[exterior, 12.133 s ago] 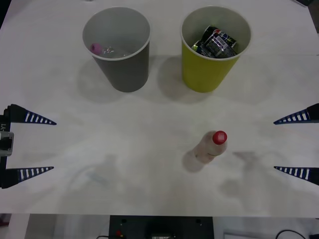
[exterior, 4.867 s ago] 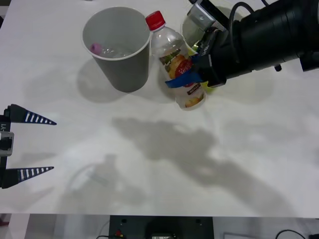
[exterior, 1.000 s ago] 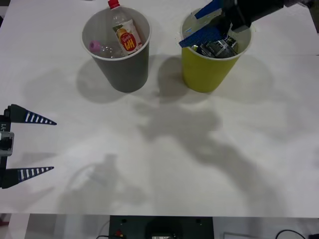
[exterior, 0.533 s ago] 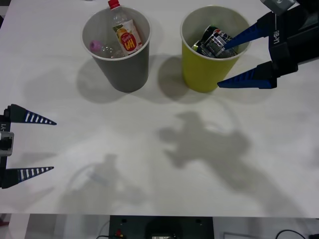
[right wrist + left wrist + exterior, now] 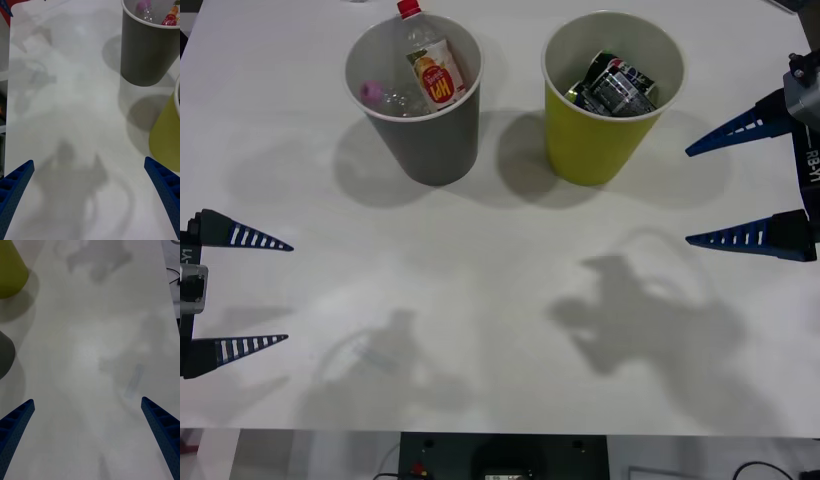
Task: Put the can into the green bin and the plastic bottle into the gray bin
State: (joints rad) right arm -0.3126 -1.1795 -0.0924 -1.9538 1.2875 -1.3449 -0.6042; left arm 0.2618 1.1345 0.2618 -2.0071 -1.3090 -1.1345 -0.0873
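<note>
Red-capped plastic bottle [image 5: 428, 62] — upright in gray bin [image 5: 430, 130].

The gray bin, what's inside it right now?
Inside the gray bin the plastic bottle leans against the wall, its red cap poking above the rim. Beside it lies a clear pink-capped bottle. The bin's floor beneath them is hidden.

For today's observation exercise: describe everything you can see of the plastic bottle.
The plastic bottle is small and clear, with a red cap and a yellow, orange and red label. It stands tilted inside the gray bin, cap poking above the far rim, beside a pink-capped bottle. No gripper touches it.
</note>
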